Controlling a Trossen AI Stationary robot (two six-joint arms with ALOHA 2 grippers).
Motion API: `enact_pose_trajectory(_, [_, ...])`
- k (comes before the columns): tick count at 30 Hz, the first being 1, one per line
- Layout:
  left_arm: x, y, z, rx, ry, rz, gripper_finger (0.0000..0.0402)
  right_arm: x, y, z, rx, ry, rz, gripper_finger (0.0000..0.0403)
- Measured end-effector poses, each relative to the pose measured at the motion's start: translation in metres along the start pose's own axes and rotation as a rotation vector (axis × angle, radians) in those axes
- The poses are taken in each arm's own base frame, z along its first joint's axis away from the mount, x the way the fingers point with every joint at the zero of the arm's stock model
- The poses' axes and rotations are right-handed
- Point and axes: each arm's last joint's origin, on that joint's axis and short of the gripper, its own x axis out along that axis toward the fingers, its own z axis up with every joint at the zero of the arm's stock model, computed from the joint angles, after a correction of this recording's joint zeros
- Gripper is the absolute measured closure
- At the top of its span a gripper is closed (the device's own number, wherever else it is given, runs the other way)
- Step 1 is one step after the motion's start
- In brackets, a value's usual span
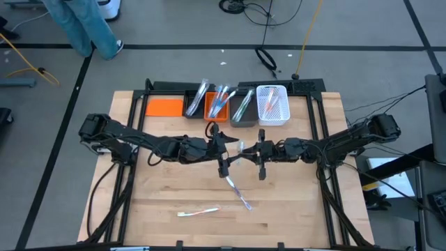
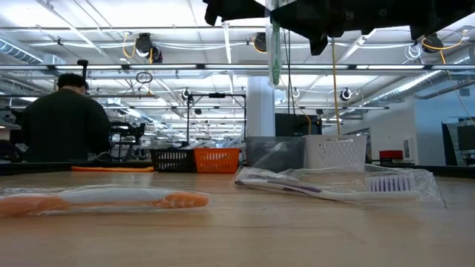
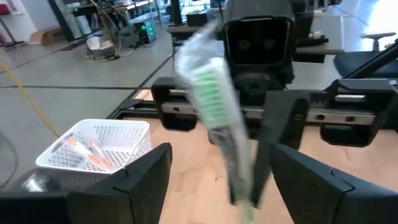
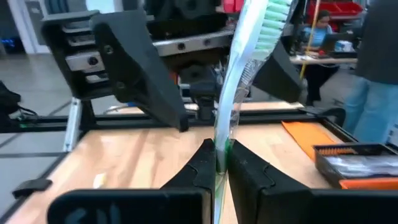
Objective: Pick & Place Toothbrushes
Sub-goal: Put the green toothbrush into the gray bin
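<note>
My right gripper (image 4: 221,163) is pinched tight on the handle of a wrapped green-bristled toothbrush (image 4: 242,74), held upright above mid-table. My left gripper (image 3: 214,180) faces it, fingers spread wide, with the brush standing between them, untouched as far as I can tell.

Surface: pale wood tabletop (image 1: 167,192) in a black frame. Two more wrapped toothbrushes lie loose on it: a purple one (image 1: 237,193) just below the grippers, an orange one (image 1: 197,211) nearer the front edge.

Along the back edge is a row of bins: an orange tray (image 1: 163,107), a black bin (image 1: 196,101), an orange bin (image 1: 218,105), a grey bin (image 1: 243,109) and a white mesh basket (image 1: 272,104). All but the orange tray hold wrapped brushes.

Room: grey floor with dark tape lines, yellow cable (image 1: 304,35) and black cable loops beyond the table. A person's jeans-clad legs (image 1: 83,24) show at the far left. The low view shows a person in dark clothing (image 2: 65,122) and a workshop with racks and ceiling lights.
</note>
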Motion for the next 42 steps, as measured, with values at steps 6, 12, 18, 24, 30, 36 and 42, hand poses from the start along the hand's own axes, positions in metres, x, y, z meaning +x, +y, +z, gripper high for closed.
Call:
enact_pose_trajectory(6, [-0.005, -0.005, -0.007, 0.055, 0.070, 0.171, 0.0128, -0.006, -0.006, 0.004, -0.006, 0.027, -0.057, 0.0388])
enact_pose_trajectory(12, [-0.013, -0.014, -0.017, 0.126, 0.155, 0.285, 0.0128, -0.008, -0.025, 0.008, 0.003, 0.021, -0.242, 0.0388])
enact_pose_trajectory(18, [-0.021, -0.027, -0.023, 0.122, 0.195, 0.249, 0.0128, -0.008, -0.061, 0.010, 0.049, 0.004, -0.390, 0.0388])
enact_pose_trajectory(24, [-0.027, -0.039, -0.024, 0.101, 0.193, 0.211, 0.0128, -0.011, -0.101, 0.012, 0.133, -0.068, -0.543, 0.0388])
enact_pose_trajectory(30, [-0.032, -0.048, -0.024, 0.096, 0.188, 0.182, 0.0128, -0.007, -0.133, -0.005, 0.230, -0.060, -0.652, 0.0388])
enact_pose_trajectory(36, [-0.034, -0.049, -0.026, 0.080, 0.202, 0.180, 0.0128, -0.003, -0.159, -0.023, 0.343, -0.092, -0.705, 0.0388])
enact_pose_trajectory(42, [-0.034, -0.049, -0.027, 0.081, 0.215, 0.182, 0.0128, 0.004, -0.175, -0.046, 0.421, -0.080, -0.708, 0.0388])
